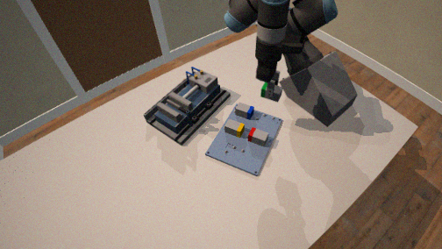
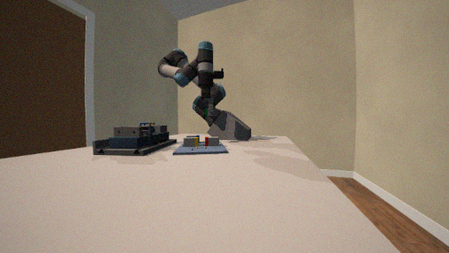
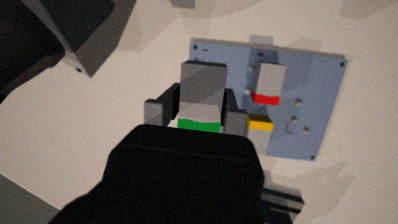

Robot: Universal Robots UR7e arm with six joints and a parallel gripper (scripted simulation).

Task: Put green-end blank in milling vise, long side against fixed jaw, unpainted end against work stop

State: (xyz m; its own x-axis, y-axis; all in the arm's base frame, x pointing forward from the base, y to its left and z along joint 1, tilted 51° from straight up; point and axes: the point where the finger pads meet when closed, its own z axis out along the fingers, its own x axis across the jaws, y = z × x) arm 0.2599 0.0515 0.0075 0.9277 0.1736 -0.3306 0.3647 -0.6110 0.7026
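My gripper (image 1: 272, 91) (image 2: 208, 110) (image 3: 202, 97) is shut on the green-ended blank (image 1: 275, 93) (image 3: 202, 86), a grey block held by its sides, clear above the table beyond the plate's far edge. Its green end faces the gripper body's side in the wrist view. The milling vise (image 1: 210, 104) (image 2: 134, 143) stands left of the plate. Its fixed jaw (image 1: 170, 112) is the near end block; the hosed block (image 1: 203, 81) is at the far end. The moving jaw (image 1: 181, 100) is near the fixed jaw. The low bars and work stop are too small to make out.
The blue plate (image 1: 241, 162) (image 2: 200, 150) (image 3: 320, 80) carries a blue-ended blank (image 1: 243, 110), a yellow-ended blank (image 1: 233, 127) (image 3: 259, 131) and a red-ended blank (image 1: 260, 137) (image 3: 271, 80), plus small pins. The grey robot base (image 1: 322, 89) (image 2: 232, 126) stands right of the gripper.
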